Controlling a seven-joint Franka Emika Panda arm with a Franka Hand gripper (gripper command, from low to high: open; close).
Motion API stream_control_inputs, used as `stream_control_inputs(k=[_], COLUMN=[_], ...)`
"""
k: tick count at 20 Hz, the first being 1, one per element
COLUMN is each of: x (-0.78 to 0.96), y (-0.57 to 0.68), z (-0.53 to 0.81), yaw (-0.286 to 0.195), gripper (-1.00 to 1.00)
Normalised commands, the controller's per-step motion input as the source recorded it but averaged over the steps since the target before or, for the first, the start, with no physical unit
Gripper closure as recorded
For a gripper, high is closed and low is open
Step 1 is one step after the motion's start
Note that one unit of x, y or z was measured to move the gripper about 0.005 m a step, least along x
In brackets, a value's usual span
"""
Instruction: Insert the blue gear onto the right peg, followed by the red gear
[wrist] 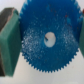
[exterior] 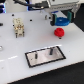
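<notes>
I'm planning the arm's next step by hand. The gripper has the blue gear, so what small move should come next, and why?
Probably carry the blue gear across toward the right peg, staying high. The gripper is shut on it, fingers at its rim, but in the exterior view it hangs well away from the plate. The red gear sits just below, so lowering here looks risky.

White table (exterior: 12, 55); red gear (exterior: 59, 32); grey black-bordered plate (exterior: 45, 56); beige block (exterior: 18, 27)

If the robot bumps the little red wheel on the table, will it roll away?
Probably not. The red gear seems to lie flat on the white table, so it would likely slide, not roll. It looks chunky and solid, so it probably won't bend or break. On that smooth-looking tabletop it may skid easily.
</notes>
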Motion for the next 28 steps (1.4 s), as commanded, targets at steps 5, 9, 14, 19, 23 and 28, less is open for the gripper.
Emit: stream_control_inputs(k=[5,9,14,19,23,28], x=[0.82,0.82,0.78,0.6,0.34,0.14], y=[-0.24,-0.23,-0.22,-0.21,-0.21,-0.2], z=[0.24,0.12,0.04,0.01,-0.03,-0.06], yaw=[0.0,0.0,0.0,0.0,0.0,0.0], gripper=[1.0,1.0,1.0,1.0,1.0,1.0])
